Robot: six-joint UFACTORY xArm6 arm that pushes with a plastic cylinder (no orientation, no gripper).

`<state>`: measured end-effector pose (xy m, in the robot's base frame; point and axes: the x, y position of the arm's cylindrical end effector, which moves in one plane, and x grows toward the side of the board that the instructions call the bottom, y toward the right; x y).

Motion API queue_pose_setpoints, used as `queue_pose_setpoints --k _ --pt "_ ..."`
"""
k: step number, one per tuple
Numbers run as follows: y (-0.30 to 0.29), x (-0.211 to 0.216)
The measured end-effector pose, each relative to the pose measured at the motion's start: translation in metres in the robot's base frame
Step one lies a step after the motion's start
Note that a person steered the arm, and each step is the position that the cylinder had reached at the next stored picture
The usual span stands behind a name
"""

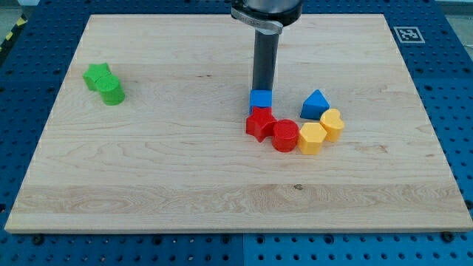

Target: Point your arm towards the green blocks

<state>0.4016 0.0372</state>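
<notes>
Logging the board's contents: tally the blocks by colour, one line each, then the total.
Green: 2, a star and a cylinder
Blue: 2, a cube and a wedge-like block
Red: 2, a star and a cylinder
Yellow: 2, a hexagon and a heart
Total: 8

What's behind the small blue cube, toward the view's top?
My rod stands directly behind the blue cube. My tip meets the cube's top edge there; the very end and any board just behind it are covered by the cube. No other block shows behind it.
</notes>
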Motion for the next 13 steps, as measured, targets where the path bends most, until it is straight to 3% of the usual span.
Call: queue_pose_setpoints --k 1,5,9,11,13 --pt "0.000 0.000" --pt "-0.102 0.005" --pt "-0.102 0.002" --pt "-0.122 0.047" --pt "-0.241 0.065"
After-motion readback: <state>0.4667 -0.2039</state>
